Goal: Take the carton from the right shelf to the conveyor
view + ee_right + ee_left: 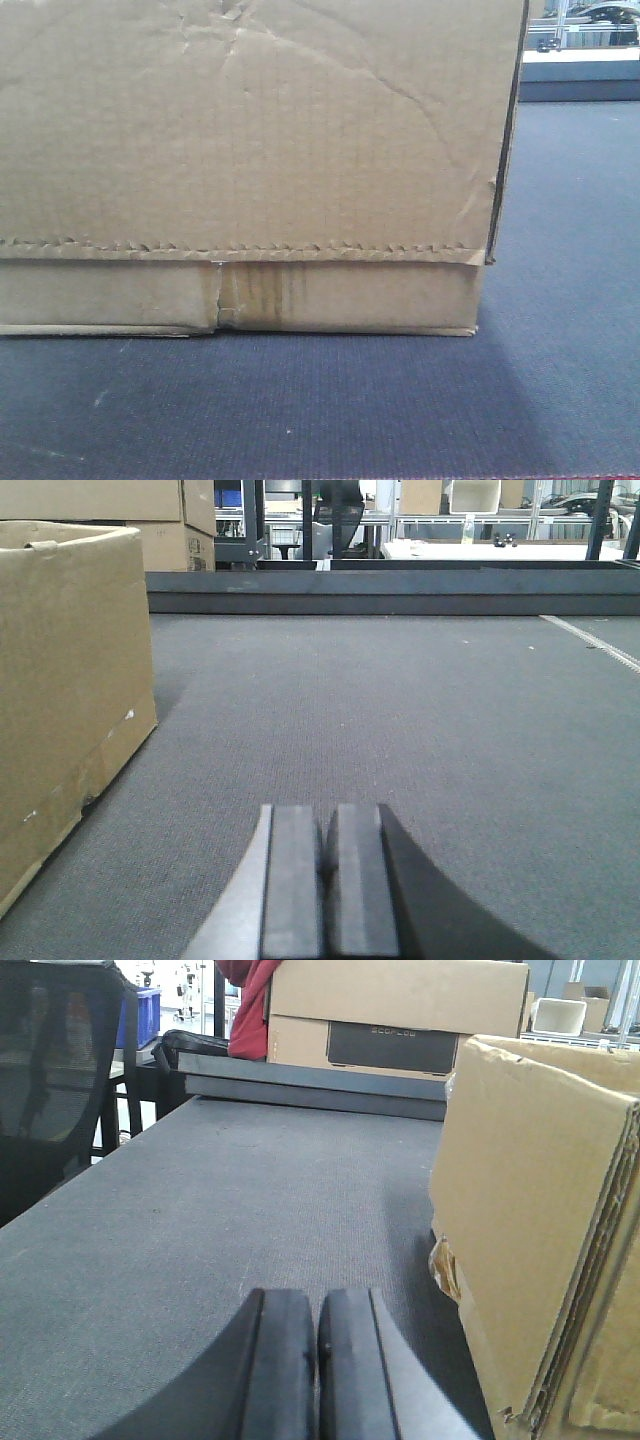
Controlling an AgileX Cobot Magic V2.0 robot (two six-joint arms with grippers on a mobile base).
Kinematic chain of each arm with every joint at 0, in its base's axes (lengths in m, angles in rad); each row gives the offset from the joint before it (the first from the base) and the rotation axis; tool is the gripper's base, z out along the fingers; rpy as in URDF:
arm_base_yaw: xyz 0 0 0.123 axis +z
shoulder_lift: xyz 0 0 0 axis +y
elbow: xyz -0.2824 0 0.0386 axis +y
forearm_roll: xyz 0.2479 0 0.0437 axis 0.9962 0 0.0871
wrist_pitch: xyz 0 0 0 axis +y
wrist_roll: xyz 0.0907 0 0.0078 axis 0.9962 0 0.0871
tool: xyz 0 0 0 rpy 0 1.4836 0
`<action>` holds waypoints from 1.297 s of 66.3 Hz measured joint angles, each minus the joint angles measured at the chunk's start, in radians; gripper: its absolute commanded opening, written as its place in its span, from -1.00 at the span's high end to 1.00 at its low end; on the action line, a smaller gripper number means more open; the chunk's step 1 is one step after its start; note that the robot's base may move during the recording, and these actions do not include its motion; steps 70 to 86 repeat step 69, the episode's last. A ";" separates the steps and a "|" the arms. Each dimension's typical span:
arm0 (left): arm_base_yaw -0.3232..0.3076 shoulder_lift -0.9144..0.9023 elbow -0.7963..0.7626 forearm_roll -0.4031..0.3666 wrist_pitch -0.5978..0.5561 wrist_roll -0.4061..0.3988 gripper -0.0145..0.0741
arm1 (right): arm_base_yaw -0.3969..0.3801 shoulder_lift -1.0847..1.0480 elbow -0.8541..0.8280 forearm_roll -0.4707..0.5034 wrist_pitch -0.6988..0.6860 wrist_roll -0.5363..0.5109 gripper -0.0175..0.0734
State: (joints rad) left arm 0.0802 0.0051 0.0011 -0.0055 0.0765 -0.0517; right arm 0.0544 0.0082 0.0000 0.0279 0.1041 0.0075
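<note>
The carton [250, 150] is a large brown corrugated box with a serrated flap edge and a stained seam. It stands on the dark ribbed conveyor [560, 300] and fills most of the front view. In the left wrist view the carton [540, 1230] is to the right of my left gripper [317, 1305], apart from it. In the right wrist view the carton [70, 680] is to the left of my right gripper [329, 820], apart from it. Both grippers are shut, empty, low over the belt [250, 1190] [420, 710]. The right shelf is out of view.
A raised dark rail [390, 590] bounds the belt's far side. Other cardboard boxes [395, 1015] stand beyond it. A black mesh chair [60, 1080] is at the belt's left. Racks and a white bin [474, 495] are in the background.
</note>
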 measured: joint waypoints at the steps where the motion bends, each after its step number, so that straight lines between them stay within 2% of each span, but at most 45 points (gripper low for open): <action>1: 0.000 0.000 0.000 0.000 0.000 0.000 0.64 | 0.000 0.000 0.000 0.000 0.000 0.000 0.76; 86: 0.000 0.000 0.000 0.000 0.000 0.000 0.64 | 0.000 0.000 0.000 0.000 -0.003 0.000 0.76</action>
